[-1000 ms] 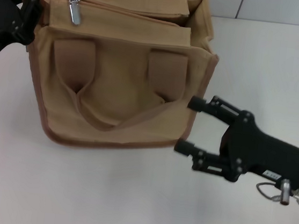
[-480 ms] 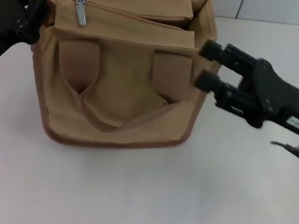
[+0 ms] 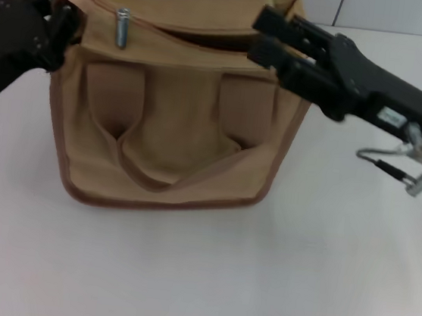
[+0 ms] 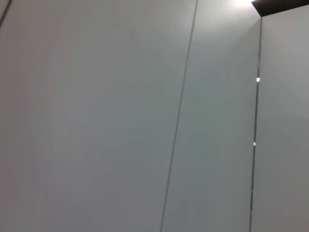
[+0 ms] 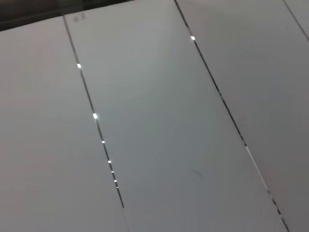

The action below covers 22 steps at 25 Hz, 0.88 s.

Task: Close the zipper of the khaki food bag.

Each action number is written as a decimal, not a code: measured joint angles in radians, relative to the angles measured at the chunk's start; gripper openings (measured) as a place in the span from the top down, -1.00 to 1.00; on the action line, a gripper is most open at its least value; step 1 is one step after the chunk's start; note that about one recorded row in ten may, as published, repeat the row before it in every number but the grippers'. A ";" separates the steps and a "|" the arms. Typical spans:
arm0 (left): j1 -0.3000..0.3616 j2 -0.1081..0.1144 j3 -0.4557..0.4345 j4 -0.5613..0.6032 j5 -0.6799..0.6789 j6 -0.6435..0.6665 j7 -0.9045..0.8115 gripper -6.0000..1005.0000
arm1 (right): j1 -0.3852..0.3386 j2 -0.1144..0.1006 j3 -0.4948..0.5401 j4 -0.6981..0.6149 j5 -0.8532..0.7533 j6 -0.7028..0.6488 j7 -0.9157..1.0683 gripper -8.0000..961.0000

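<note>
bag: boxy khaki canvas food bag (image 3: 172, 134) with darker brown edge trim, sits on the white tabletop (image 3: 272, 287), toward the far side, left of centre in the head view
handles: two wide fabric handle straps (image 3: 157, 133) hang down the bag's near face, slack loop between them
zipper: long tan zipper line (image 3: 164, 34) runs across the top flap; small shiny silver metal pull tab (image 3: 122, 27) sits near the bag's left end, hanging down over the front edge
opening: dark gap shows along the top to the right of the pull tab, so the mouth is unzipped over most of its length
left hand: black left hand (image 3: 59, 22) is at the bag's upper-left corner, touching the trim there; fingers look pinched on the corner fabric, gripping the bag
right hand: black right hand (image 3: 262, 34) is over the bag's upper-right top edge, two fingers spread apart, one finger (image 3: 276, 22) above the flap, nothing between them
gap to tab: right hand is well apart from the pull tab, on the opposite end of the zipper line
wrist views: both show only pale panelled wall with thin seams
</note>
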 joint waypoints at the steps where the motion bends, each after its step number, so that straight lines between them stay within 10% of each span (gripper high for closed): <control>1: -0.003 -0.001 0.007 0.000 0.000 0.002 0.000 0.93 | 0.011 0.000 0.000 0.003 0.000 0.020 0.015 -0.30; 22: -0.081 -0.003 0.019 -0.009 0.001 0.041 -0.011 0.93 | 0.155 0.003 -0.011 0.128 0.023 0.173 0.074 0.17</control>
